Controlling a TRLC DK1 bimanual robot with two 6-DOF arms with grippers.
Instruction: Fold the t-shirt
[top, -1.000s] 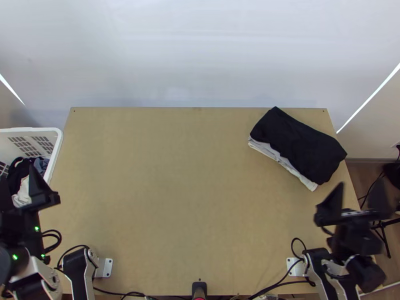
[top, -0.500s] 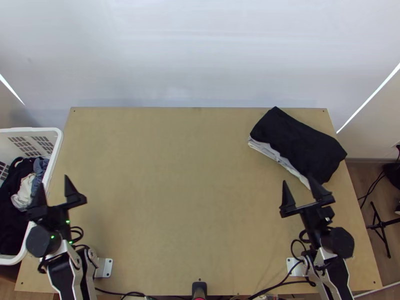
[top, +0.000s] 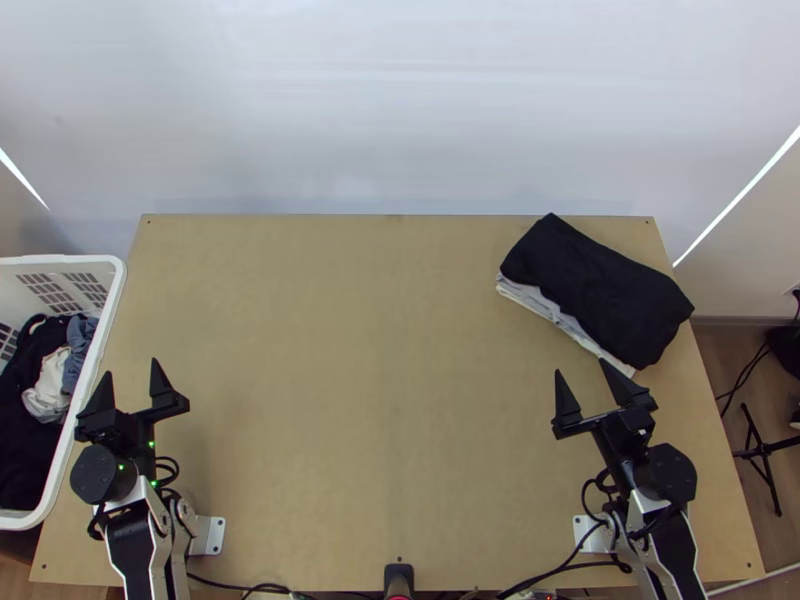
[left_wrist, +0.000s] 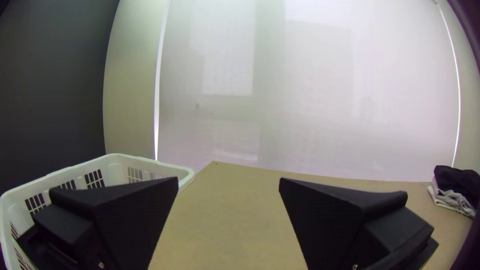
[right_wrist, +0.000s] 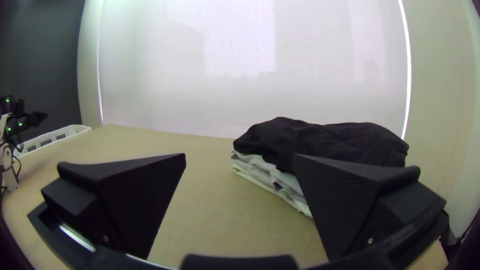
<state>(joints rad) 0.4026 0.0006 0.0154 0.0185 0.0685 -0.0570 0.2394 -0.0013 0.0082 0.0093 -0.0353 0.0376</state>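
Observation:
My left gripper (top: 132, 368) is open at the table's left side, just right of the laundry basket; in the left wrist view the left gripper (left_wrist: 228, 180) has nothing between its fingers. My right gripper (top: 583, 367) stands open and empty just below the stack of folded clothes, and in the right wrist view the right gripper (right_wrist: 240, 156) has its fingers wide apart. A black folded cloth (top: 597, 290) lies on top of light grey and white folded cloths (top: 560, 318) at the table's far right. I cannot tell which cloth is a t-shirt.
The white basket (top: 118, 290) at the table's left edge holds a black cloth (top: 25, 440), a white cloth (top: 48, 388) and a blue-grey cloth (top: 78, 350). Bare wooden table (top: 380, 380) stretches between the arms. Cables run along the near edge.
Both arms have swung inward over the table from its left and right sides, the left gripper moving right and the right gripper moving left. The cloth stack has kept its place.

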